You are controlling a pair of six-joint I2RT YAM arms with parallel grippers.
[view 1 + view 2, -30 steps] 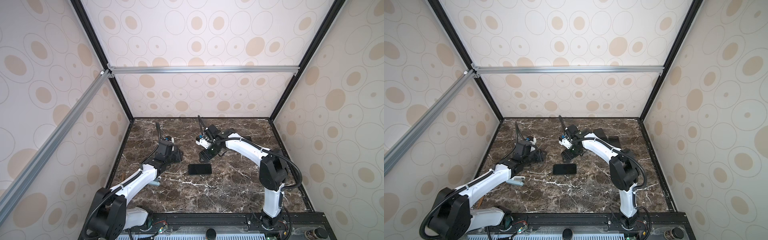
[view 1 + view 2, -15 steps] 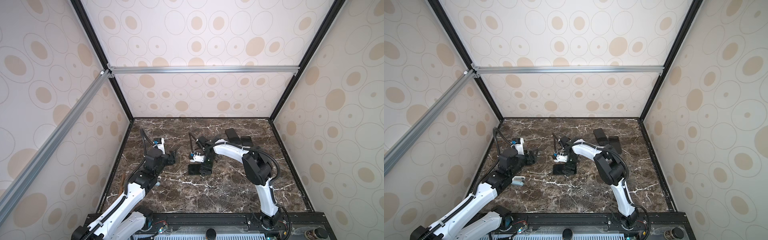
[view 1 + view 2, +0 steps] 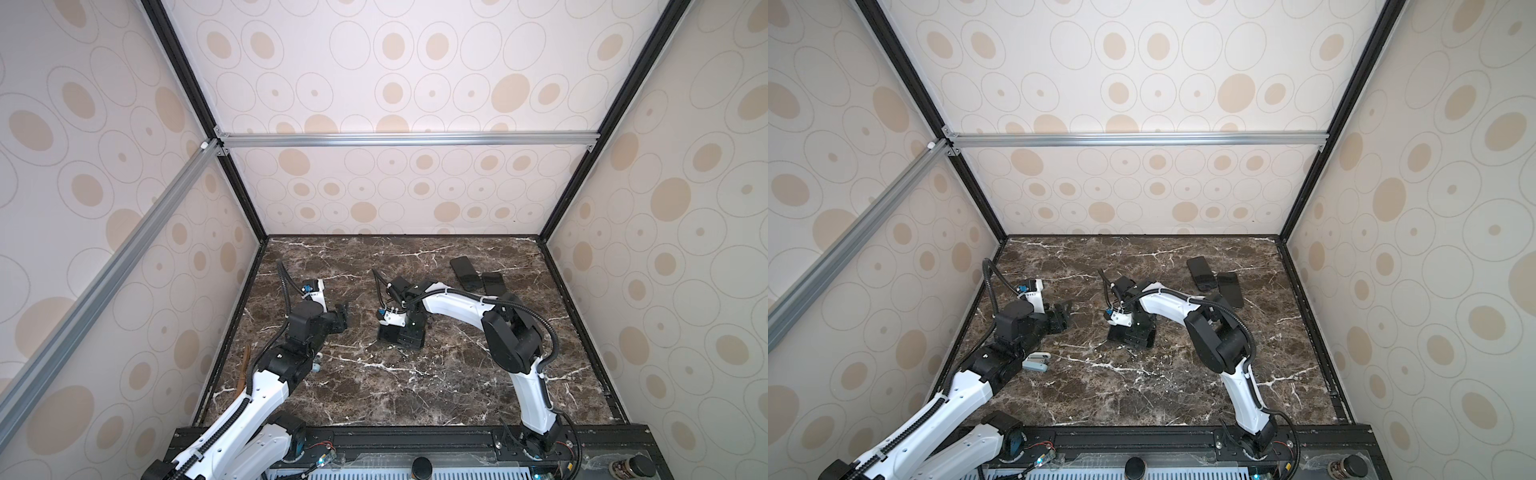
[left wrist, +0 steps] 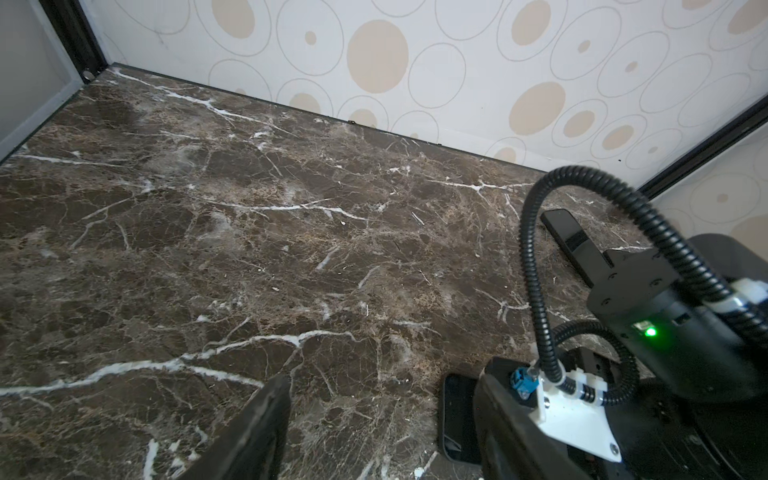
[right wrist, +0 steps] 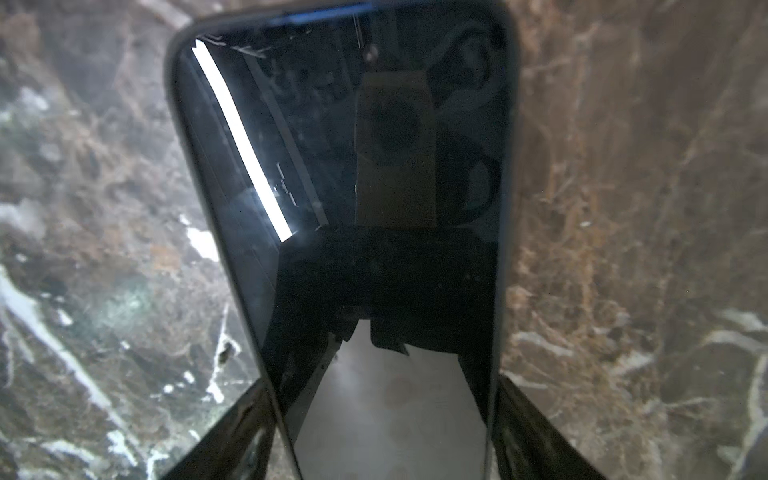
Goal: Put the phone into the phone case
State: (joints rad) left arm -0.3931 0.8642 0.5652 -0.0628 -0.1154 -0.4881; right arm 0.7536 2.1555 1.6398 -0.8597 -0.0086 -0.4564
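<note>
Right gripper [image 5: 384, 386] has dropped onto the phone [image 5: 345, 166] at table centre, jaws clamping its long edges, which run 9-to-3; the likely case [image 3: 465, 272] lies toward 2 o'clock, left gripper [image 3: 343, 316] open at 9.

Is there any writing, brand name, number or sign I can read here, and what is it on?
No text can be read anywhere.
phone: the screen is dark and shows only reflections.
small jar by the front rail: its label is too small to read.
</note>
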